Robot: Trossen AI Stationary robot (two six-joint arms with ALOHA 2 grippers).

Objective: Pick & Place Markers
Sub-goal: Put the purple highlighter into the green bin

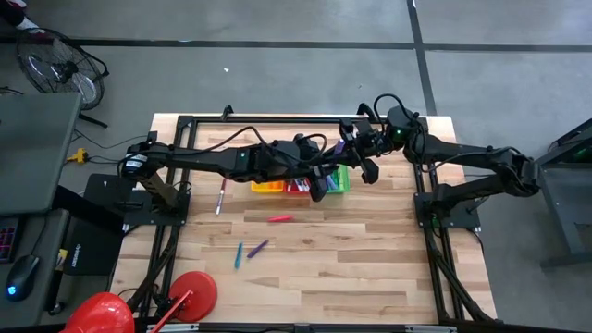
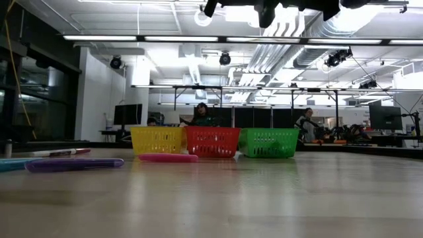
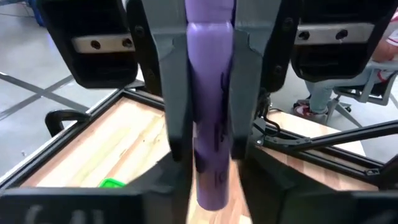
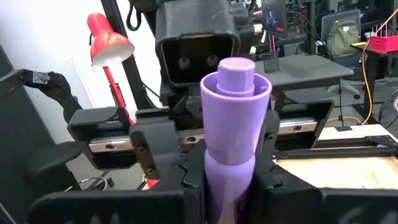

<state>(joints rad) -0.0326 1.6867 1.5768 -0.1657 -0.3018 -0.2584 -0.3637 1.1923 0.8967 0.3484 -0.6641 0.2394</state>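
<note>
- Nearest, low on the bench (image 1: pixel 370 268): teal marker (image 1: pixel 239 255) and loose purple marker (image 1: pixel 258 248), lying just beside each other, apart.
- Next back: pink-red marker (image 1: pixel 279 219), flat, alone, short of the baskets.
- Off toward the left arm's side: slim pale marker with a red end (image 1: pixel 221 197), flat on the wood.
- Then three mesh baskets in a row, touching: yellow basket (image 2: pixel 157 139), red basket (image 2: pixel 211 141), green basket (image 2: pixel 269 142). A few markers visible inside from above.
- Above the basket row, well off the bench: held purple marker (image 4: pixel 233 112), between the two hands where they meet.
- Right hand (image 4: pixel 230 177): clamped on the held purple marker, one finger pressed to each side of the barrel.
- Left hand (image 3: pixel 212 186): facing the right hand, at the other end of the same marker; cannot tell whether apart or together.
- Farthest, in the room beyond: a seated person (image 2: pixel 201 114) behind the red basket, another person (image 2: pixel 305 122) further right.
</note>
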